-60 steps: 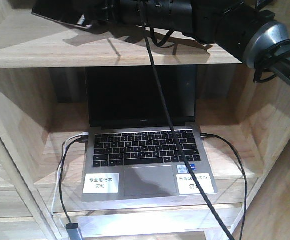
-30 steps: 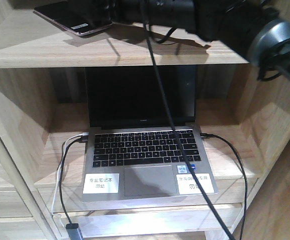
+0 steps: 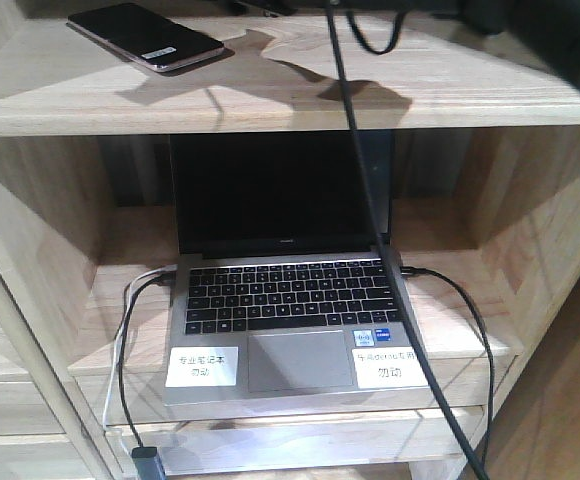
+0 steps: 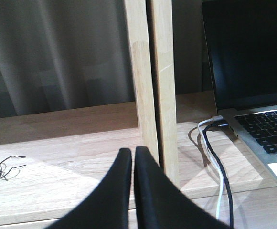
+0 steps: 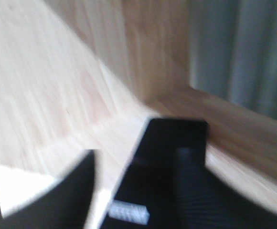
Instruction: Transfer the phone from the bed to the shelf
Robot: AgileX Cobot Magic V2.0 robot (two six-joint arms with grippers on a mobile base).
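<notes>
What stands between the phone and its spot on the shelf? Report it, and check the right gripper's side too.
Nothing visible. The phone lies flat on the shelf's top board, above the laptop. In the blurred right wrist view, the phone sits directly ahead of the right gripper, with only bare wood around it.

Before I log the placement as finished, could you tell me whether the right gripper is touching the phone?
Cannot tell. The right wrist view is blurred: the phone lies between the gripper's dark fingers, but no clear gap or contact shows.

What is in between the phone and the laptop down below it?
A thick wooden board of the shelf lies between them: the phone rests on top of it, and the laptop sits open underneath. The front view shows this.
</notes>
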